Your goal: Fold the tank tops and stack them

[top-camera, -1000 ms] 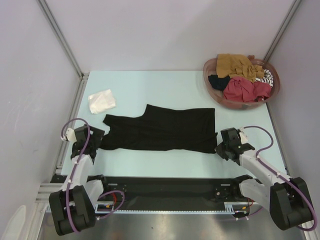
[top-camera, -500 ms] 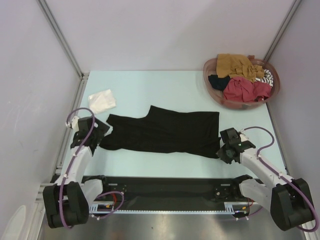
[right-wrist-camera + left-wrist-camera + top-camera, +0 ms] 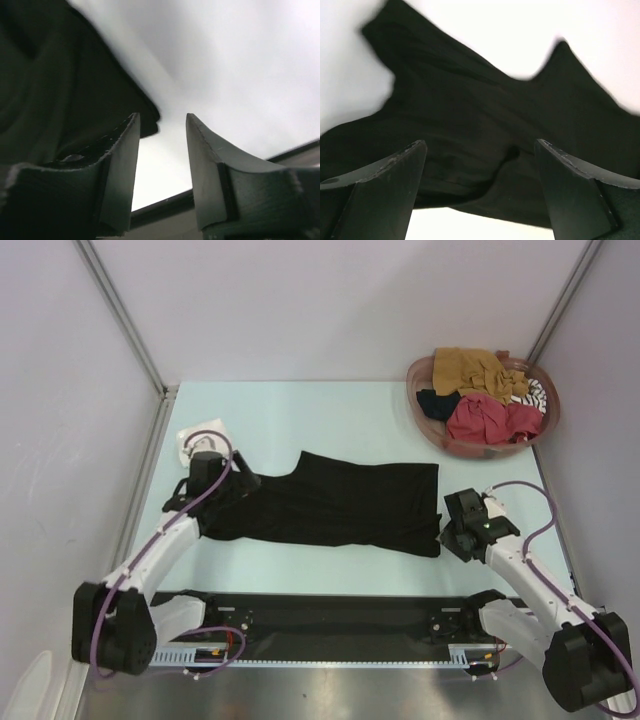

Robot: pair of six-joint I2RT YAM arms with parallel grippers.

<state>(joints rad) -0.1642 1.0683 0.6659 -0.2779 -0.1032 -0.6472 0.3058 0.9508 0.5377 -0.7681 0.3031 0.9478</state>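
Note:
A large black tank top (image 3: 330,502) lies spread flat across the middle of the table. My left gripper (image 3: 232,480) hovers over its left end, jaws wide open; in the left wrist view the gripper (image 3: 480,150) frames the wrinkled black cloth (image 3: 485,100) below, holding nothing. My right gripper (image 3: 447,533) sits just off the top's near right corner. In the right wrist view it (image 3: 162,117) stands open with bare table between the fingers and the black corner (image 3: 60,85) to their left. A folded white tank top (image 3: 200,438) lies at the back left, partly behind the left arm.
A round reddish-brown basket (image 3: 421,412) at the back right holds mustard (image 3: 470,367), red (image 3: 490,420), striped (image 3: 535,392) and black (image 3: 435,402) tank tops. Metal frame posts and grey walls close in the sides. A black rail (image 3: 330,615) runs along the near edge.
The right gripper has opened and let go of the black top's right corner. The left arm has swung forward and right, from beside the top's left end to over it.

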